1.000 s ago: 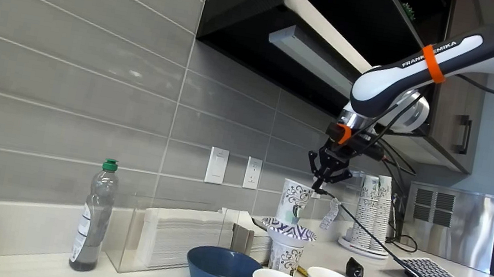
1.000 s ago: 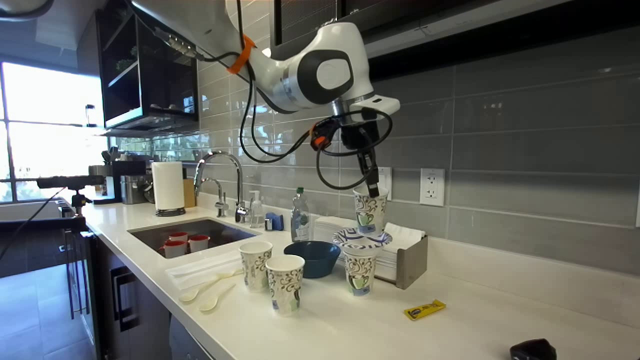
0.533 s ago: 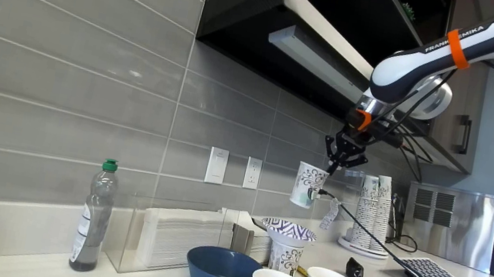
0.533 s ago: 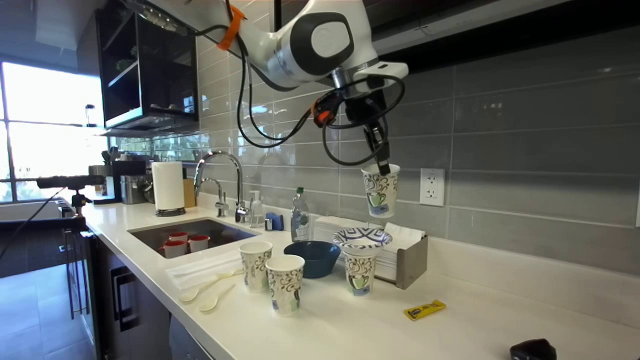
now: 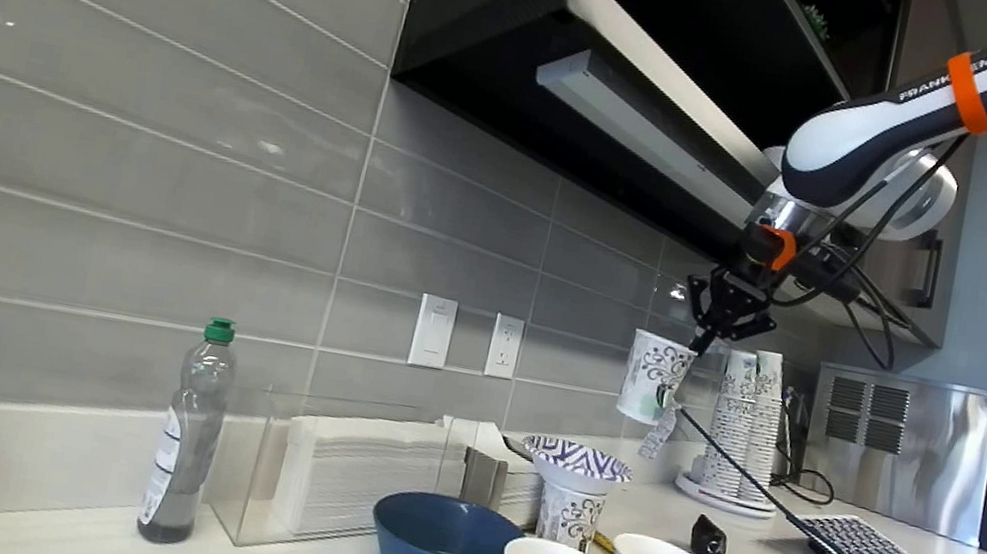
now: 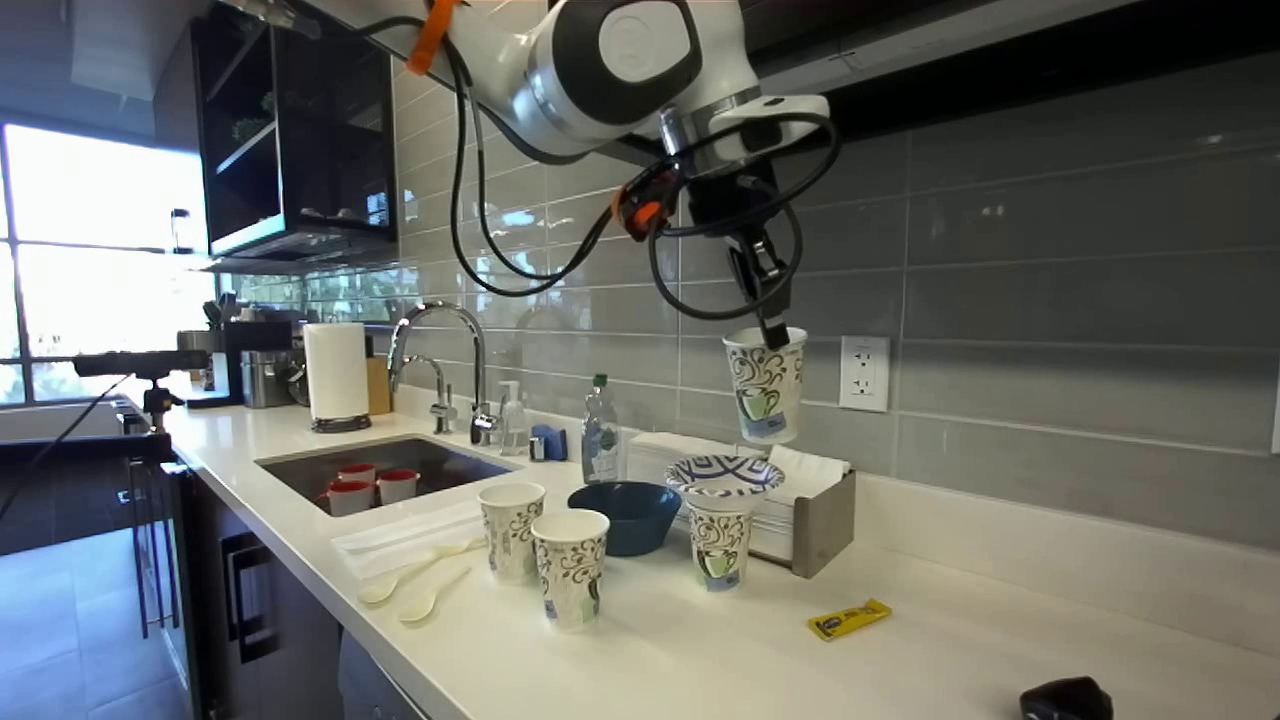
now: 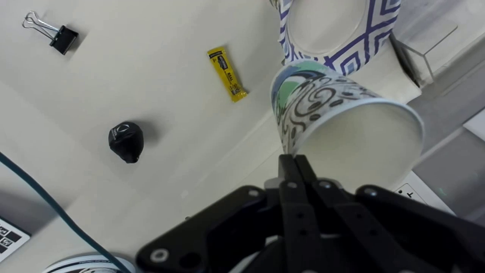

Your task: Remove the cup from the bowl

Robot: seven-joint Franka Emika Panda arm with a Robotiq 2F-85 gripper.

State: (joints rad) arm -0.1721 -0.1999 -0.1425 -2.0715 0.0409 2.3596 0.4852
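Observation:
The cup [image 5: 652,381], white paper with dark scattered print, hangs in the air, slightly tilted, in both exterior views [image 6: 764,388]. My gripper [image 5: 699,344] is shut on its rim; it also shows in an exterior view [image 6: 775,340]. In the wrist view the fingertips [image 7: 294,156] pinch the near rim of the cup [image 7: 318,100], whose open mouth faces the camera. The paper bowl [image 5: 573,460], with a blue zigzag rim, stands below and apart from the cup, on top of an upright patterned cup [image 6: 719,550]. In the wrist view the bowl [image 7: 350,57] is partly covered by the held cup.
A dark-blue bowl [image 6: 628,520] and two patterned cups [image 6: 570,575] [image 6: 512,540] stand nearby. A napkin holder [image 6: 825,525] is behind the paper bowl. A yellow packet [image 7: 227,74], a black object [image 7: 126,141] and a cable [image 5: 814,532] lie toward the cup stacks [image 5: 730,431].
A second ago the cup hung just above the paper bowl. My gripper has lifted it higher and carried it sideways, toward the cup stacks. The paper bowl has stayed in place.

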